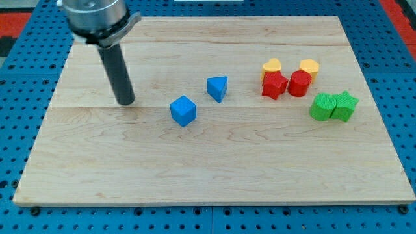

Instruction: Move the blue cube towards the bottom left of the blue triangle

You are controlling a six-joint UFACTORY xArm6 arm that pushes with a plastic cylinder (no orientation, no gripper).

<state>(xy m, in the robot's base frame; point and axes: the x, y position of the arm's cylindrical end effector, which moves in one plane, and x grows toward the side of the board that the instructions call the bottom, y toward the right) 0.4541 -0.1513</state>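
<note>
My tip (126,102): bare rod, no pincer to judge. Blue cube (183,110) near, toward the view's right; blue triangle (218,88) beyond it. No legible writing.

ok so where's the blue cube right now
The blue cube sits near the middle of the wooden board, just down and to the view's left of the blue triangle, apart from it. My tip stands further to its left.

Probably a robotics lab: wooden board (214,169) on blue perforated bench (19,71).
</note>
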